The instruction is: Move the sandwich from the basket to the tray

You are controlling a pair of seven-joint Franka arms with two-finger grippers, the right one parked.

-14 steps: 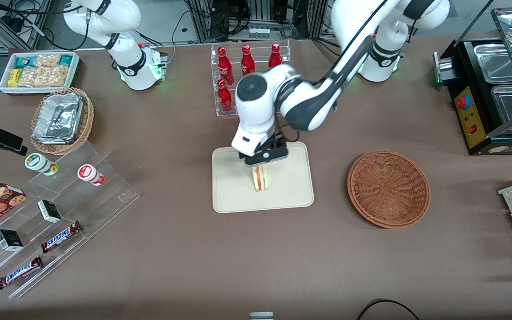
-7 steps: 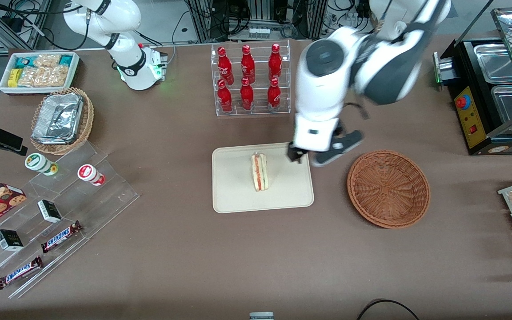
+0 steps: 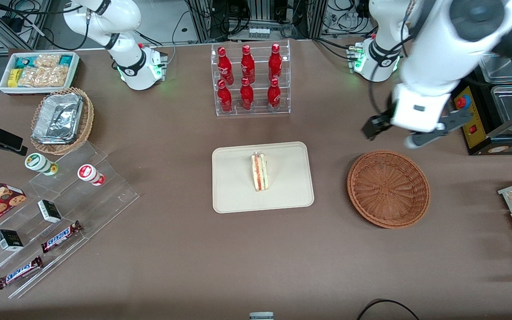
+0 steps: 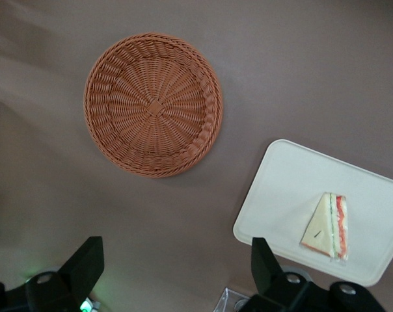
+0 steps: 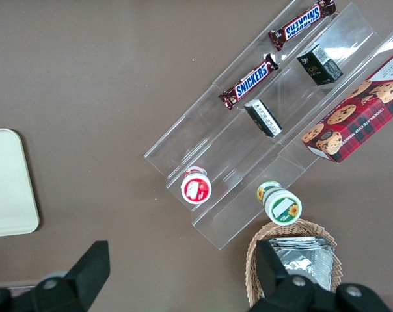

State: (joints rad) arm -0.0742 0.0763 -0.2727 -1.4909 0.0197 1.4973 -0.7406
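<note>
Where the front view takes in the whole table, the sandwich (image 3: 260,172) stands on its edge near the middle of the tray (image 3: 234,195), filling stripes facing up. The basket (image 3: 388,189) sits apart from the tray, toward the working arm's end of the table, nothing in it. The gripper (image 3: 394,134) hangs in the air, farther from the front camera than the basket, fingers spread wide, holding nothing. A rack of red bottles (image 3: 249,80) stands farther back than the tray.

Left wrist view: looks down on basket (image 4: 153,105) and tray (image 4: 281,195) side by side, not touching. Sandwich (image 4: 326,225) lies on the tray. Both fingertips (image 4: 86,263) show, wide apart, empty.

Right wrist view: tray corner (image 5: 8,182), the clear snack rack and the basket of foil packs.
</note>
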